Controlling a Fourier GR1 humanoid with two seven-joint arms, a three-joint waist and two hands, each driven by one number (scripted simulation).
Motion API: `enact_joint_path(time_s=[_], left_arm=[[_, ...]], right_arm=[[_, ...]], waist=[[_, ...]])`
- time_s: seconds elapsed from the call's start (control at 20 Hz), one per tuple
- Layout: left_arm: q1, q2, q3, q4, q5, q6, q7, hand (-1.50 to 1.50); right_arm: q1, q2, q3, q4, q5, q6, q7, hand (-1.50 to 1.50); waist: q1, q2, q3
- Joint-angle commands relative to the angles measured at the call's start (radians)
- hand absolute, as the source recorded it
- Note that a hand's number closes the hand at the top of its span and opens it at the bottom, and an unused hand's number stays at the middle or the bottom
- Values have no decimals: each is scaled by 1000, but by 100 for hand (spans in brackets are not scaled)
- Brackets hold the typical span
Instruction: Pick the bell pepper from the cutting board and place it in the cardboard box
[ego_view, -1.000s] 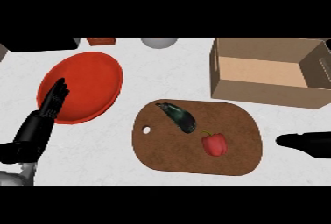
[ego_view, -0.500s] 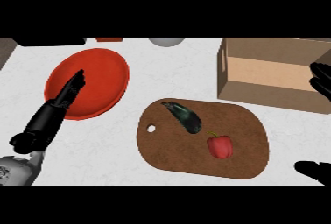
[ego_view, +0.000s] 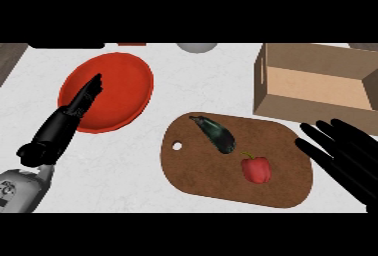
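Observation:
A red bell pepper (ego_view: 256, 169) lies on the right half of the brown cutting board (ego_view: 199, 175), beside a dark eggplant (ego_view: 215, 134). An open cardboard box (ego_view: 316, 82) stands behind the board at the upper right. My right hand (ego_view: 345, 155) is open, fingers spread, hovering over the board's right edge, a little to the right of the pepper and not touching it. My left hand (ego_view: 70, 115) is open with straight fingers over the edge of a red plate (ego_view: 122, 80) at the left.
A grey round object (ego_view: 196, 47) sits at the counter's back edge, with a small reddish-brown item (ego_view: 131, 44) to its left. The white counter (ego_view: 207, 75) stretches between plate and box.
My right hand has come in over the board's right edge, closer to the pepper. The view has shifted, but the left hand is still over the plate.

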Motion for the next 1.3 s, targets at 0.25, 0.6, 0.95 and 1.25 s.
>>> enact_joint_path(time_s=[0.25, 0.6, 0.95, 1.25], left_arm=[[-24, -16, 2, 26, -14, -39, -5, 0], [-47, -61, 8, 72, -50, -35, -17, 0], [-51, -60, 44, 60, -52, -58, 11, 0], [26, -49, 80, 33, -54, -90, -25, 0]], right_arm=[[-210, 78, 315, -98, 110, 242, 451, -150], [-370, 374, 559, 42, 134, 363, 747, -150], [-383, 551, 622, 153, 201, 431, 842, -150], [-377, 571, 607, 271, 351, 389, 717, -150]], waist=[[32, 2, -3], [12, 2, 0], [0, 0, 1], [6, 1, 3]])
